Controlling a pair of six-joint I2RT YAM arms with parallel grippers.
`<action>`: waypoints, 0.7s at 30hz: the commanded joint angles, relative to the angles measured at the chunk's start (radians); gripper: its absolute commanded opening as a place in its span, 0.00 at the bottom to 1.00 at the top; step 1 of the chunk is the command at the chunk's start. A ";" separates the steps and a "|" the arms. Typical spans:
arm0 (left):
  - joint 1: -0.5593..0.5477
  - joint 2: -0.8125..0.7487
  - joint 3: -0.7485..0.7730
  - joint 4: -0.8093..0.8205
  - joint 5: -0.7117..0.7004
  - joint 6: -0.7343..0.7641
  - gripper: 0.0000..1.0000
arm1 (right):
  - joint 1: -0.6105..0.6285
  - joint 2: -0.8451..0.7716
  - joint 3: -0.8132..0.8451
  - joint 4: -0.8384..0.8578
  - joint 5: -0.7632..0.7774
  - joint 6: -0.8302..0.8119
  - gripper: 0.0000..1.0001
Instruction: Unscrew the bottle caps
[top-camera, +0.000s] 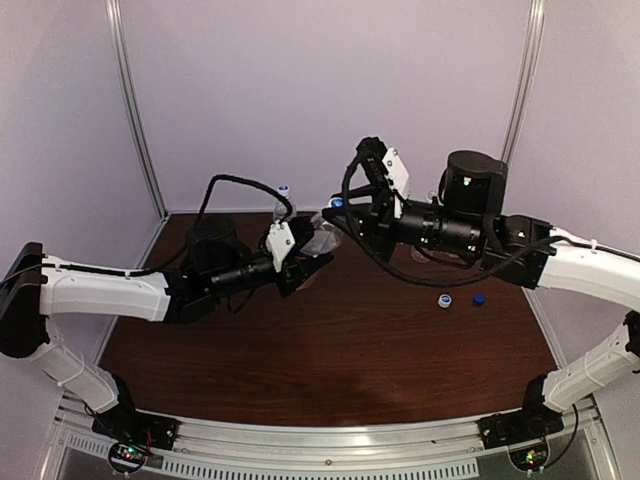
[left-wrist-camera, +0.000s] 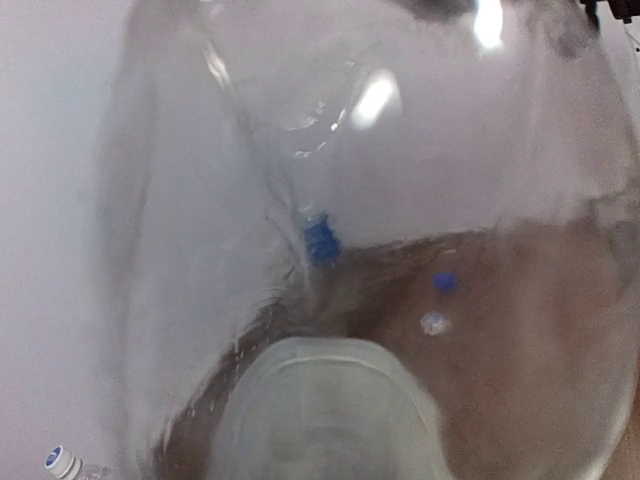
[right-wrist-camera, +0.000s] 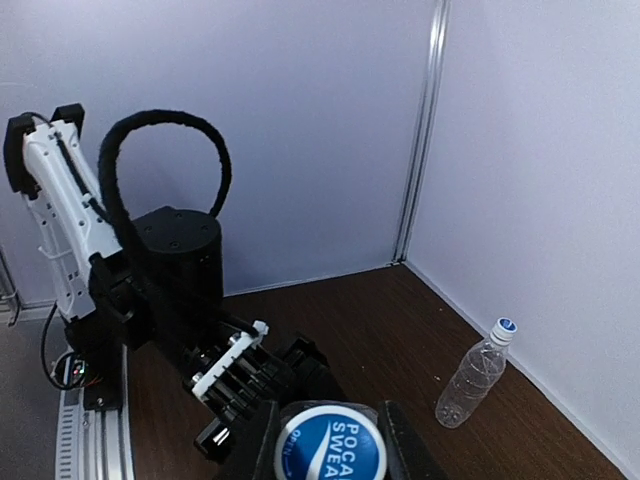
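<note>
Surface: dark wooden table (top-camera: 330, 350), closed in by pale walls (top-camera: 300, 90).
Left gripper: my left gripper (top-camera: 310, 260) is closed round the body of the held bottle (left-wrist-camera: 400, 150). The bottle is clear plastic, up off the table, and tilted with its neck pointing at my right gripper. From my left wrist its wall fills almost the whole view, so I judge this grip from overhead.
Right gripper: my right gripper (top-camera: 345, 210) is clamped on the blue-centred cap (right-wrist-camera: 330, 445), with one dark finger pressed to each side of it.
Cap: white rim, blue middle printed "POCARI SWEAT", sitting right between my right fingertips at the neck of the held bottle.
Loose caps: a white cap (top-camera: 443, 300) and a dark blue cap (top-camera: 479, 298) lie just beside each other on the table. They are in front of and to the right of my right gripper, below that forearm in the overhead view, and well apart from my left gripper.
Standing bottle (right-wrist-camera: 472, 380): clear, upright and capped, by the wall. It is beyond my left gripper and touches neither gripper.
</note>
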 joint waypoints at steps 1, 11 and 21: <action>-0.005 -0.024 0.010 -0.174 0.244 0.158 0.36 | -0.024 -0.084 0.062 -0.239 -0.523 -0.382 0.00; -0.005 0.020 0.135 -0.512 0.512 0.275 0.37 | -0.026 -0.061 0.252 -0.856 -0.647 -0.916 0.00; -0.005 0.041 0.160 -0.481 0.553 0.240 0.35 | -0.024 0.025 0.295 -0.893 -0.557 -0.915 0.23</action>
